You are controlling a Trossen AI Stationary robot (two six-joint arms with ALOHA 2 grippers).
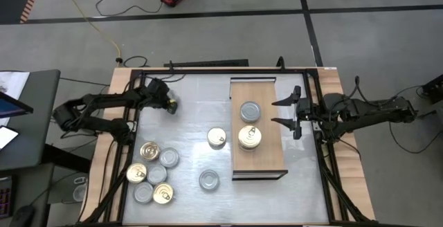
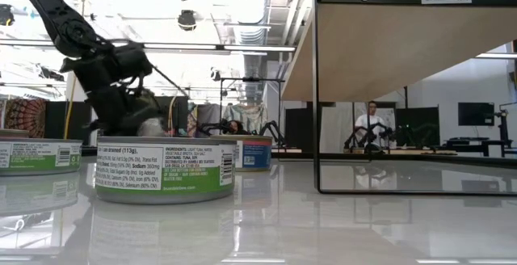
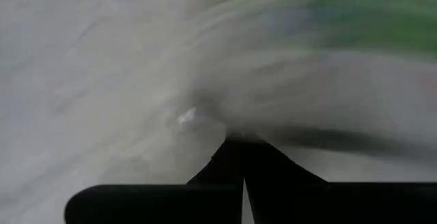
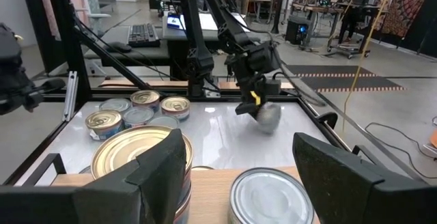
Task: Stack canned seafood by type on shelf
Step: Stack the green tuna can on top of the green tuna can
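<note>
Several short round metal seafood tins [image 1: 154, 174] lie loose on grey-white table [image 1: 187, 95], well apart from left end effector [image 1: 169, 104], pinched shut beside small blurred tin; two on light-wood shelf [image 1: 266, 159] beside right end effector [image 1: 285, 113], agape, empty. Tins rigid, slick, dense: grip across side wall.

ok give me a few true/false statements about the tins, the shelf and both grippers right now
1. Two tins sit on the shelf, a silver-lidded tin and a gold-lidded tin. True.
2. The right gripper is shut on a tin. False: its fingers stand open and empty beside the shelf.
3. The left gripper is over the far left part of the table, away from the shelf. True.
4. A cluster of tins lies on the table's near left. True.
5. The shelf is empty. False: two tins are on it.
6. The left gripper is wide open. False: it is shut.
</note>
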